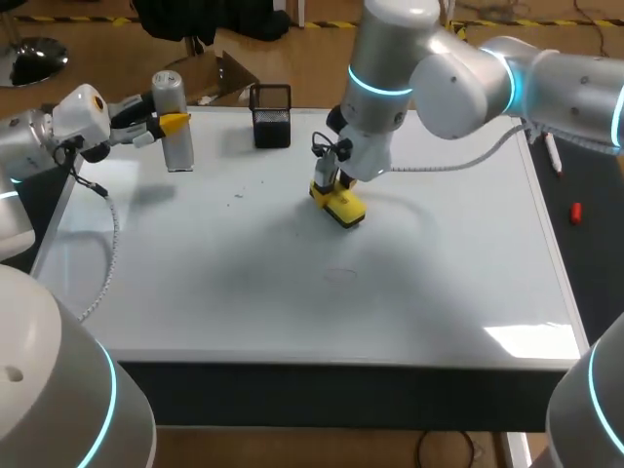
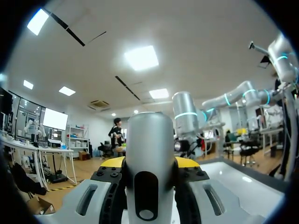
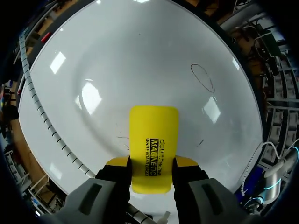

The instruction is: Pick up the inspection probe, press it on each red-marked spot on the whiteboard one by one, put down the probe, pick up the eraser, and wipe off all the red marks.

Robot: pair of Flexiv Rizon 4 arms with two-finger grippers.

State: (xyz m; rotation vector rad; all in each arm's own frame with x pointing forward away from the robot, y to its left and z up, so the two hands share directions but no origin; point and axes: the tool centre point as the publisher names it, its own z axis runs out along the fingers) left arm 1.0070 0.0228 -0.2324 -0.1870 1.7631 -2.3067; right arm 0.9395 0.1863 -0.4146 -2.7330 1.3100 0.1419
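Observation:
The inspection probe (image 1: pixel 170 93), a silver cylinder, stands upright over the whiteboard's (image 1: pixel 439 283) far left corner. My left gripper (image 1: pixel 168 123) is shut on its middle. In the left wrist view the probe (image 2: pixel 150 140) fills the gap between the yellow fingertips (image 2: pixel 188 162). Near the board's middle back, my right gripper (image 1: pixel 331 193) is shut on the yellow eraser (image 1: pixel 343 208), which rests on the board. The right wrist view shows the eraser (image 3: pixel 154 144) clamped from both sides in the right gripper (image 3: pixel 152 162), flat against the whiteboard (image 3: pixel 140 70). Ahead of it lies a faint dark oval trace (image 3: pixel 202 77).
A black mesh holder (image 1: pixel 271 115) stands at the board's back edge, left of my right arm. A pen (image 1: pixel 554 156) and a small red cap (image 1: pixel 575 212) lie on the dark strip right of the board. A faint oval smudge (image 1: pixel 341 275) sits mid-board.

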